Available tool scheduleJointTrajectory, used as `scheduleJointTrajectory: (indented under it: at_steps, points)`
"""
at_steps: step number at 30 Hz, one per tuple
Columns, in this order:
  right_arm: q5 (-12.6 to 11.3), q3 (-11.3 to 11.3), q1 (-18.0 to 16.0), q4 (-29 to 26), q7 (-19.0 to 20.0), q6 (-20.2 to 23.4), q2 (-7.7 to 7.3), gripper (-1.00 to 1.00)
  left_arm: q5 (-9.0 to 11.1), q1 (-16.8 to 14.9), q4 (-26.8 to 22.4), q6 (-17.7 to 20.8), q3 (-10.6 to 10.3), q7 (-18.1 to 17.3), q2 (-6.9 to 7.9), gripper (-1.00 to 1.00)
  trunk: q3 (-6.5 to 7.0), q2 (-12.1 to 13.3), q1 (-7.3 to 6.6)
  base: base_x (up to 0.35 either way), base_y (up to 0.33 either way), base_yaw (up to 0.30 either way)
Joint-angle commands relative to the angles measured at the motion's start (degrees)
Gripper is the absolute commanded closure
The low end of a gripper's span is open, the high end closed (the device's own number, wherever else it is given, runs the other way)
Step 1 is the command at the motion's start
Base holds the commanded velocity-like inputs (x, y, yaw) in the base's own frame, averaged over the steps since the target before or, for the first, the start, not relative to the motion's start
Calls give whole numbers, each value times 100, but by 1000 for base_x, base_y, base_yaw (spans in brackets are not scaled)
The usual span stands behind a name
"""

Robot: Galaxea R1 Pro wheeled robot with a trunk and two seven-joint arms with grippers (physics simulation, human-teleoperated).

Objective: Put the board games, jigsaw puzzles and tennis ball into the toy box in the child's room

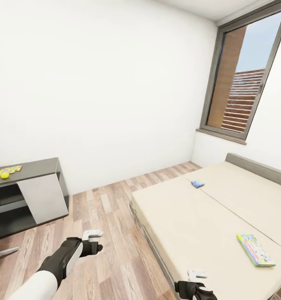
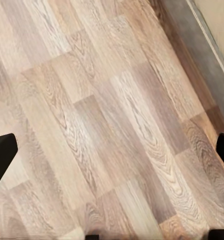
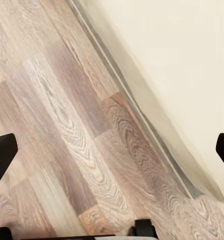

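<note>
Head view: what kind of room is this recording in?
Most likely a child's bedroom: a wide bed with a cream cover sits under a tall dark-framed window, two colourful game boxes lie on it, and a grey table by the wall holds a bright puzzle and a small ball.

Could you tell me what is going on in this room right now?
The robot is empty-handed beside the bed. Its left gripper and right gripper hang open over the floor. Two board games lie on the bed, one blue, one green-edged. A tennis ball and jigsaw puzzle sit on the table.
</note>
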Motion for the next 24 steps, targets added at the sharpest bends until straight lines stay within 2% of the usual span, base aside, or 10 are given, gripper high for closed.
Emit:
scheduleJointTrajectory:
  at_steps: [1, 24]
  points:
    - [-11, -16, -3, -14, -11, 33, 5, -100, 50, -5, -5, 29, -22, 11, 5, -100, -16, -12, 3, 0, 0, 270]
    - [-7, -16, -1, -14, -13, 32, 10, -100, 50, -5, -4, 29, -22, 11, 5, -100, -82, -12, 3, 0, 0, 271]
